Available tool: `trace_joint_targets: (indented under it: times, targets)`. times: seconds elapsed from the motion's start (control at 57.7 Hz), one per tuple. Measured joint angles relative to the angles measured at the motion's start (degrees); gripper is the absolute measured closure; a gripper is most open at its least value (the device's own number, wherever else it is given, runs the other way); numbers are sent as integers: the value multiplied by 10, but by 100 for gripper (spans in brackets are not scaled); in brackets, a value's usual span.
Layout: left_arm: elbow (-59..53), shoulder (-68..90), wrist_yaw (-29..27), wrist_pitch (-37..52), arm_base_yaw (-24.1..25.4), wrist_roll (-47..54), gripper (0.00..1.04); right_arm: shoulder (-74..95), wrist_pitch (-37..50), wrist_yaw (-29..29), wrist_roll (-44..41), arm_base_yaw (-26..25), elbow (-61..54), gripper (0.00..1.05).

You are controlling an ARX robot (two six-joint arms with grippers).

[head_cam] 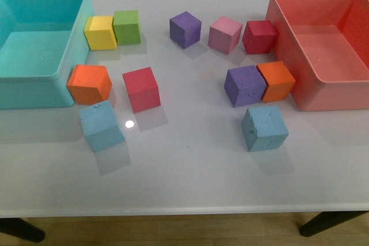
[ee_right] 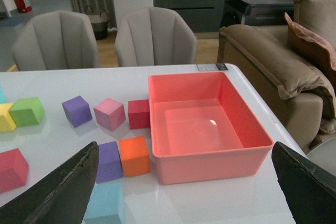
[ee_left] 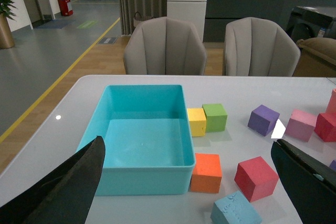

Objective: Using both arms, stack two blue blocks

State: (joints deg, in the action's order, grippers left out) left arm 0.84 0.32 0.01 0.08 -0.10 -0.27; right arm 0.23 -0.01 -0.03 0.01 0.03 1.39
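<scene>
Two light blue blocks lie apart on the white table. One blue block (head_cam: 101, 125) sits front left, below an orange cube; it also shows in the left wrist view (ee_left: 234, 210). The other blue block (head_cam: 264, 127) sits front right, below a purple cube; it also shows in the right wrist view (ee_right: 106, 205). Neither arm shows in the front view. My left gripper (ee_left: 191, 184) is open and empty, above and on the near side of its block. My right gripper (ee_right: 184, 187) is open and empty, with its block near the left finger.
A turquoise bin (head_cam: 34, 76) stands at the left, a coral bin (head_cam: 323, 102) at the right. Between them lie yellow (head_cam: 100, 32), green (head_cam: 127, 26), orange (head_cam: 89, 83), red (head_cam: 140, 89), purple (head_cam: 185, 29), pink (head_cam: 225, 34), red (head_cam: 259, 36), purple (head_cam: 244, 85) and orange (head_cam: 277, 80) cubes.
</scene>
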Motion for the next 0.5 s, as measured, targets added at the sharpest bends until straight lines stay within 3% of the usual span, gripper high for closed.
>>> trace_joint_targets:
  times: [0.502]
  targets:
    - [0, 0, 0, 0, 0, 0, 9, 0, 0, 0, 0, 0, 0, 9]
